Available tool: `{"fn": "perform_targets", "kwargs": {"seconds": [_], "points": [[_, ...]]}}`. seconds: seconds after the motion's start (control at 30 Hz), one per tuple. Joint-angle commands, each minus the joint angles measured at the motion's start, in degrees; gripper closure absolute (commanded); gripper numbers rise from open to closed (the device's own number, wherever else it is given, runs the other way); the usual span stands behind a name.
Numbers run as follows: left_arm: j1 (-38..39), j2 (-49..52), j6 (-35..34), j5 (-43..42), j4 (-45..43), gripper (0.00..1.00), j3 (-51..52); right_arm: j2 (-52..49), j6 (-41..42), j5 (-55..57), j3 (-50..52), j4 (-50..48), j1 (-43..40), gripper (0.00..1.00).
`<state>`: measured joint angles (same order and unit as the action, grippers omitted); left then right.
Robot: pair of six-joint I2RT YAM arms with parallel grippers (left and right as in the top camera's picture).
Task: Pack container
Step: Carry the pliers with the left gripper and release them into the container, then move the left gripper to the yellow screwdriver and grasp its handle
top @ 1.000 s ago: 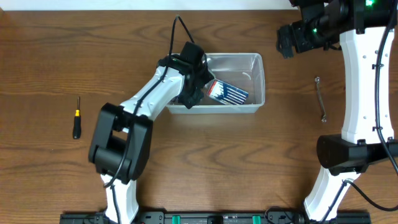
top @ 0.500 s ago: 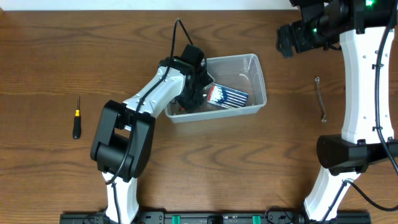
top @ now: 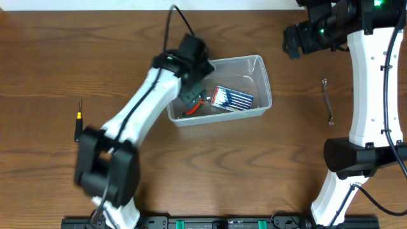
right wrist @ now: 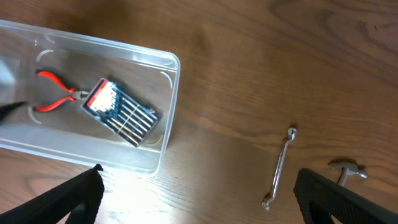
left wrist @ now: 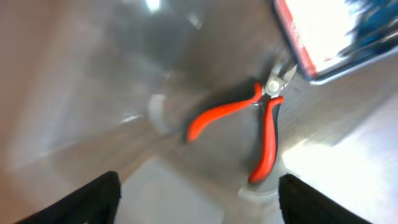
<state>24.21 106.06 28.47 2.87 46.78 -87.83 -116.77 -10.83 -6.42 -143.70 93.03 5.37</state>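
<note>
Left gripper (left wrist: 199,205): fingers spread wide with nothing between them. It hangs over the container's end on the left arm's side, well above the floor inside. The wrist view is pretty blurry.
Pliers (left wrist: 267,137): red handles, splayed open, lying flat on the container floor right under the left gripper. Nothing is gripping them. The nose points at the pack, and I can't tell if it touches.
Pack (top: 232,97): a flat blue and white thing with a red strip at one end. It lies at an angle around the middle of the container, beside the pliers.
Container (top: 264,63): a clear plastic bin sitting on the table, slightly skewed, between the two arms and toward the far side.
Right gripper (top: 290,44): also wide open and empty, held up in the air off the container's far right corner, well apart from it.
Wrench (top: 327,102): a thin metal one lying on the table to the right of the container, apart from it.
Small metal piece (right wrist: 345,168): just past the wrench, further from the container. Can't tell what it is.
Screwdriver (top: 78,124): yellow and black handle, way out to the left of the container.
Table (top: 51,51): dark wood grain.
</note>
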Motion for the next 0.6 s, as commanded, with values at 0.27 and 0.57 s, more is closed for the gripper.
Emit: {"fn": "perform_targets", "kwargs": {"seconds": [0.27, 0.57], "points": [[-15.5, -31.1, -24.9, 17.3, 6.9, 0.02, -3.1, -0.3, -0.6, 0.2, 0.2, 0.0, -0.1, 0.01], [-46.2, -23.9, -30.5, 0.2, 17.3, 0.02, -1.6, -0.3, -0.4, 0.2, 0.2, 0.6, 0.0, 0.01]]}}
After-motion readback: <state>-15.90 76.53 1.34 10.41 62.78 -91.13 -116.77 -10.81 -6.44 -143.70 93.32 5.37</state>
